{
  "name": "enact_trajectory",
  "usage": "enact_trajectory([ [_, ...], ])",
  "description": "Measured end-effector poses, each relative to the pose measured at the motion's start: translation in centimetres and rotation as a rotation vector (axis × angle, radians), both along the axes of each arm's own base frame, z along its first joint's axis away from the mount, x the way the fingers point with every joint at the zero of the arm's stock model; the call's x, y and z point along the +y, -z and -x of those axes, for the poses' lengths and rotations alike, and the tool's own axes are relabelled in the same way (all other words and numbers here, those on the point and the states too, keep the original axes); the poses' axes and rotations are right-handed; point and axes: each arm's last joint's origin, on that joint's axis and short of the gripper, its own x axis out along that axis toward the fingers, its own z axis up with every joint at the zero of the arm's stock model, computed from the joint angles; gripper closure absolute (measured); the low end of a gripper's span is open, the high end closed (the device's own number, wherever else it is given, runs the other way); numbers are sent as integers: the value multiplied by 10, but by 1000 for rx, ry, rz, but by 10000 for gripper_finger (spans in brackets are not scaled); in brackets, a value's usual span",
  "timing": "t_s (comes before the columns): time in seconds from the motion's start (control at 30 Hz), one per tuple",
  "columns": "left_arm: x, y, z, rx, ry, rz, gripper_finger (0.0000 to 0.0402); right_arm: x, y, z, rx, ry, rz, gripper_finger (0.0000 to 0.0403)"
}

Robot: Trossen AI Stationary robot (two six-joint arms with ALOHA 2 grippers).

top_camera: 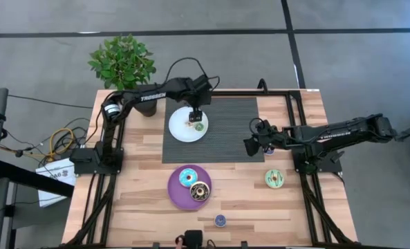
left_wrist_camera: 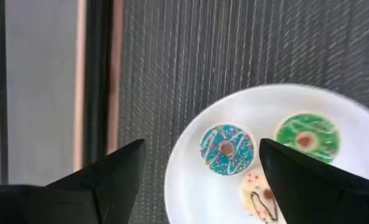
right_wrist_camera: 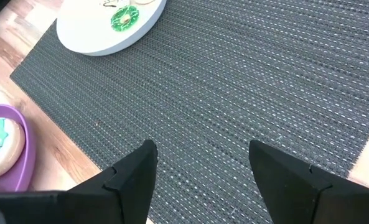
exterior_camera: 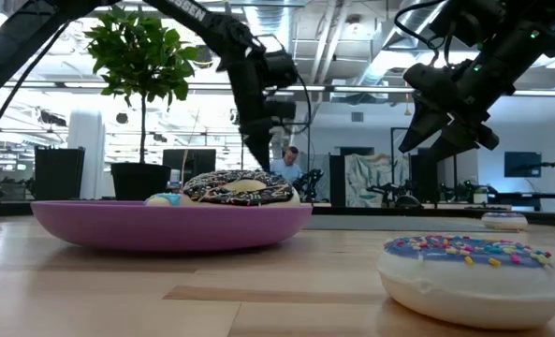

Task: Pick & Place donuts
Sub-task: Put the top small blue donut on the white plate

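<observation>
Overhead, left end effector (left_wrist_camera: 200, 165) gapes wide, empty, above white plate's (left_wrist_camera: 358, 205) minis.

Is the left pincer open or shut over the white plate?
Open. The left pincer hangs above the white plate with its fingers spread wide, holding nothing; the blue mini donut shows in the gap between them.

Two dark arms, white TROSSEN lettering on left arm (top_camera: 146, 97); black cables; left gripper (left_wrist_camera: 200, 168) fingers dark, wedge-shaped.
</observation>
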Motion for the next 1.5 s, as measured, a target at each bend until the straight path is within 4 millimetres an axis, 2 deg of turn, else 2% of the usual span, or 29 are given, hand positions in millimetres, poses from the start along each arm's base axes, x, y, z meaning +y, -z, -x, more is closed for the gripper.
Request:
enact_trajectory([
  [0.2,-4,-33,-6,-121,59,125,95,-1,0,0,0,9,6,159],
  [0.4,-7,-35,-5,-204,51,347,95,-4,0,0,-3,25,7,159],
  [0.57,-9,-32,0,-146,-14,372,95,-4,0,0,-3,27,7,159],
  [0.67,-17,-33,5,-119,-73,375,95,-4,0,0,-3,27,6,159],
  [0.9,-63,-34,36,-235,-195,320,95,-4,0,0,10,10,22,159],
  [1.13,-120,-42,86,-428,-284,336,95,-4,0,0,9,4,26,159],
  [1.3,-152,-46,117,-521,-359,339,95,-4,-1,0,3,4,29,159],
  [1.5,-180,-54,142,-535,-297,313,95,-5,-7,-6,-88,22,52,159],
])
